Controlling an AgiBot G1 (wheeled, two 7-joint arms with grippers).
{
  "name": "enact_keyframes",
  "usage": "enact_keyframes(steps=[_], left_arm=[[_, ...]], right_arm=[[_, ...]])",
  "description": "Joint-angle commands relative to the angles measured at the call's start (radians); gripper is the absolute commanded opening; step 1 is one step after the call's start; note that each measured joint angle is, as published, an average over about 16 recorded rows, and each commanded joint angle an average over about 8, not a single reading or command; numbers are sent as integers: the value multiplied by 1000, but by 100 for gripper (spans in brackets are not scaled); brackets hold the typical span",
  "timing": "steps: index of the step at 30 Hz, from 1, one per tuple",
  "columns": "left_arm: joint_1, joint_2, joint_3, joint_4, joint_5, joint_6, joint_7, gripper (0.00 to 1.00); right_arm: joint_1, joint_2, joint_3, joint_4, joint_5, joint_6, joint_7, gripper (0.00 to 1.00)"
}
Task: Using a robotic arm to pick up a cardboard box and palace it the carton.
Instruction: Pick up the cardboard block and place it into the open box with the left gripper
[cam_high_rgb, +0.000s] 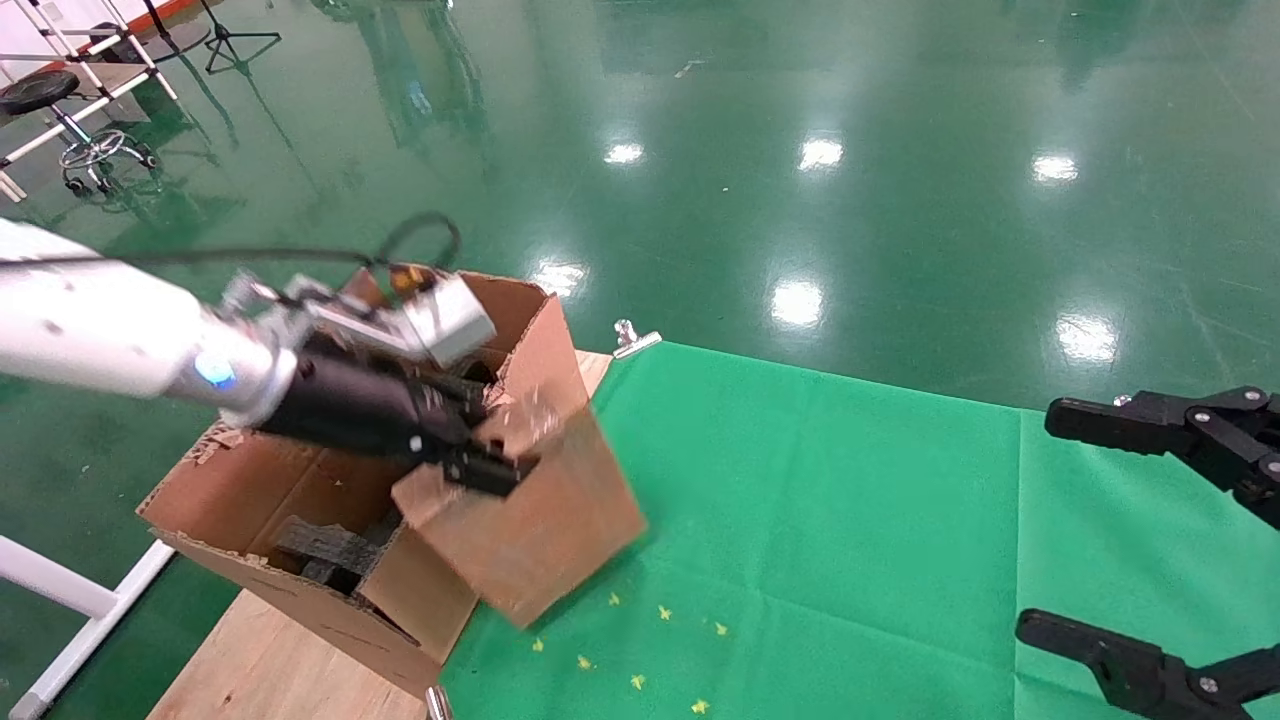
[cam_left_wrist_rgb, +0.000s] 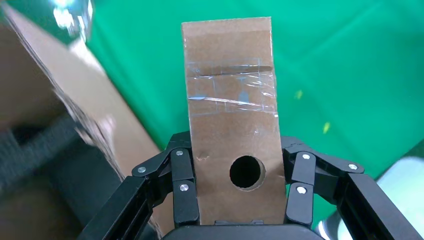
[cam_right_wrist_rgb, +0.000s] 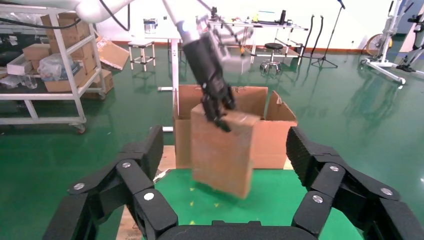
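Note:
My left gripper on the white robotic arm is shut on the slim brown cardboard box and holds it in the air, hanging down beside the carton's right wall, above the green cloth. In the left wrist view the box sits between the fingers, its round hole and glossy tape facing the camera. The large carton with torn flaps and black foam inside stands at the table's left end. The right wrist view shows the box in front of the carton. My right gripper is open and empty at the right edge.
A green cloth covers the table, with small yellow marks under the held box. A metal clip holds the cloth's far corner. Bare wood shows at the front left. Shelves and stools stand far off on the green floor.

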Motion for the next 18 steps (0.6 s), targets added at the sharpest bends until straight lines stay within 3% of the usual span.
enact_keyframes(steps=[1, 8, 14, 18], left_arm=[[-15, -8, -21, 23, -40, 0, 28, 0], [-181, -47, -74, 189, -125, 37, 173, 0], [-362, -79, -51, 352, -13, 28, 326, 0], [-428, -81, -8, 479, 97, 17, 426, 0]], right_arm=[[0, 0, 0, 0, 0, 0, 0, 100], [0, 0, 0, 0, 0, 0, 0, 100], [0, 0, 0, 0, 0, 0, 0, 100], [0, 0, 0, 0, 0, 0, 0, 100]])
